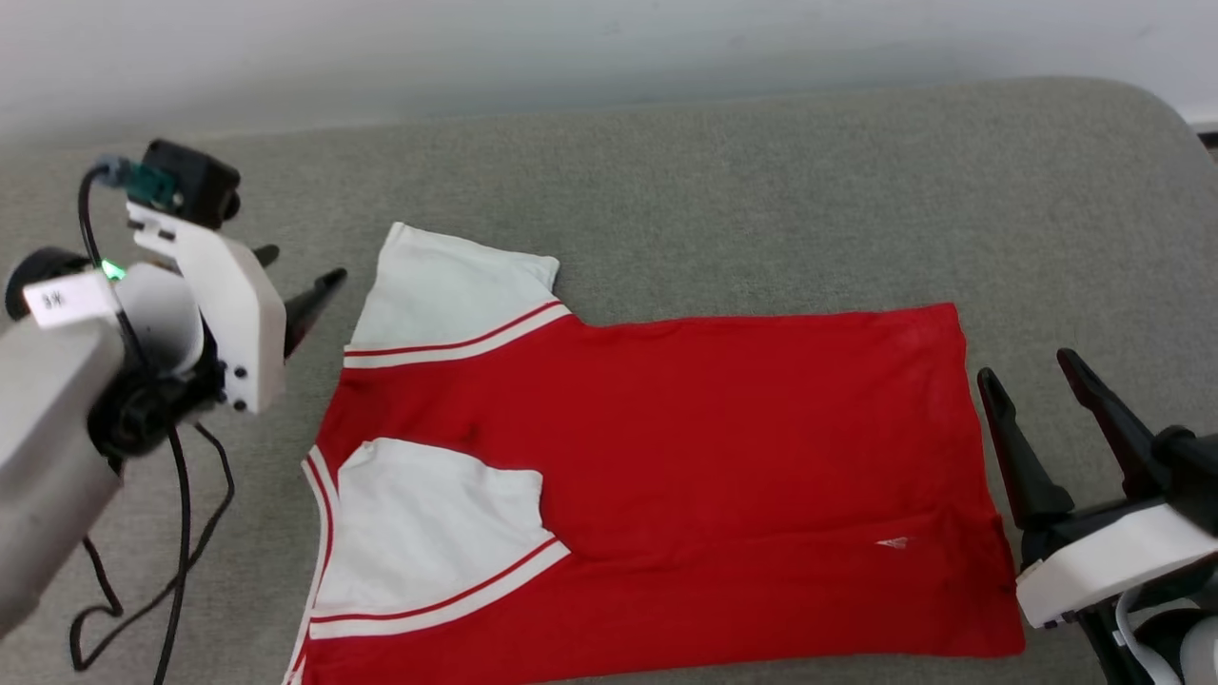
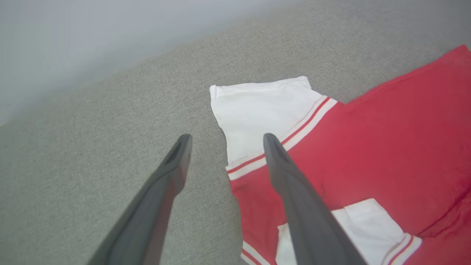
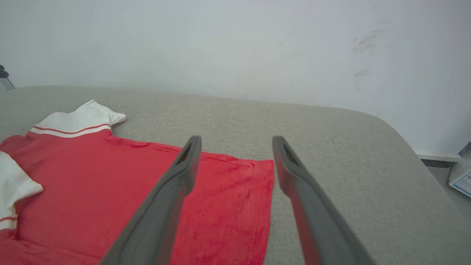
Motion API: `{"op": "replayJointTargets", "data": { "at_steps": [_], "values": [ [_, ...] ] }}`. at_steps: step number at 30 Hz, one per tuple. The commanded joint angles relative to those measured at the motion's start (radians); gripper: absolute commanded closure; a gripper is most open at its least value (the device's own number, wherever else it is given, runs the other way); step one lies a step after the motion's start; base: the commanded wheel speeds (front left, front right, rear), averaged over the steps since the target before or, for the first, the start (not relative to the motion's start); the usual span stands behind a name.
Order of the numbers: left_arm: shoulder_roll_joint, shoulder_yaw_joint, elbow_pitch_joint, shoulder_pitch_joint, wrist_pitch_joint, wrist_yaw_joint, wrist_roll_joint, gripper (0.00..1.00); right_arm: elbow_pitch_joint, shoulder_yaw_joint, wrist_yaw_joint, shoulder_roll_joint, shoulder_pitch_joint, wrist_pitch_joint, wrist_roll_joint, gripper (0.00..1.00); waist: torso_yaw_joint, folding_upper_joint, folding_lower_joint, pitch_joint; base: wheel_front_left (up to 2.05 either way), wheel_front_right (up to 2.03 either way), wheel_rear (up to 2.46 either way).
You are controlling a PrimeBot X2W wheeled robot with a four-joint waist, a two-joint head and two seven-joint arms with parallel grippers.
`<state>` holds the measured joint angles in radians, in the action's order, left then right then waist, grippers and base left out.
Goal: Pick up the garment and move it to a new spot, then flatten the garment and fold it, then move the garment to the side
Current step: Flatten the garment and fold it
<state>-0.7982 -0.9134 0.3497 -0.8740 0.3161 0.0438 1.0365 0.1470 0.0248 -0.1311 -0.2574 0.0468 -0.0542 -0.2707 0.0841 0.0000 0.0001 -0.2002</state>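
The garment [image 1: 714, 447] lies spread on the grey cushioned surface [image 1: 761, 190], collar end to the left and hem to the right. Its near white sleeve [image 1: 428, 533] is folded in over the red body, and the far sleeve [image 1: 447, 295] lies flat. No chest lettering shows. My left gripper [image 1: 304, 264] hangs open just left of the far sleeve [image 2: 257, 110], holding nothing. The right gripper [image 1: 1029, 366] stands open beside the hem's right edge [image 3: 270, 206], also holding nothing. The red body [image 2: 386, 147] shows in the left wrist view too.
A pale wall [image 1: 609, 48] runs behind the surface. The surface rounds off at its far right corner [image 3: 397, 136], with floor and a white box [image 3: 461, 176] beyond it. A black cable [image 1: 181, 533] hangs from my left arm over the near left.
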Motion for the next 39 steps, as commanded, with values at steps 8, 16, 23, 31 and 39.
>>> {"op": "replayJointTargets", "data": {
  "at_steps": [8, 16, 23, 31, 39],
  "values": [
    [0.038, -0.012, 0.081, -0.234, 0.33, 0.016, 0.067, 0.0, 0.033, 0.02, 0.001, 0.031, 0.064, 0.034, 0.03, 0.0, 0.091, 0.0, -0.0001, -0.192, 0.0, 0.0, 0.0],
    [0.062, -0.041, 0.155, -0.401, 0.495, -0.001, 0.023, 0.0, 0.035, 0.041, 0.001, 0.039, 0.12, 0.058, 0.038, 0.0, 0.131, 0.0, -0.0001, -0.315, 0.0, 0.0, 0.0],
    [0.074, -0.075, 0.232, -0.419, 0.537, 0.0, -0.003, 0.0, 0.026, 0.044, 0.001, 0.038, 0.146, 0.075, 0.041, 0.0, 0.144, 0.0, -0.0001, -0.369, 0.0, 0.0, 0.0],
    [0.085, -0.138, 0.268, -0.342, 0.552, 0.04, -0.02, 1.0, 0.03, 0.03, 0.001, 0.025, 0.169, 0.077, 0.031, 0.0, 0.129, 0.0, -0.0001, -0.364, 0.0, 0.0, 0.0],
    [0.118, -0.117, 0.235, -0.373, 0.406, 0.062, -0.044, 1.0, 0.053, 0.006, 0.001, -0.072, 0.226, -0.015, 0.023, 0.0, 0.078, 0.0, -0.0001, -0.285, 0.0, 0.0, 0.0]
  ]
}}
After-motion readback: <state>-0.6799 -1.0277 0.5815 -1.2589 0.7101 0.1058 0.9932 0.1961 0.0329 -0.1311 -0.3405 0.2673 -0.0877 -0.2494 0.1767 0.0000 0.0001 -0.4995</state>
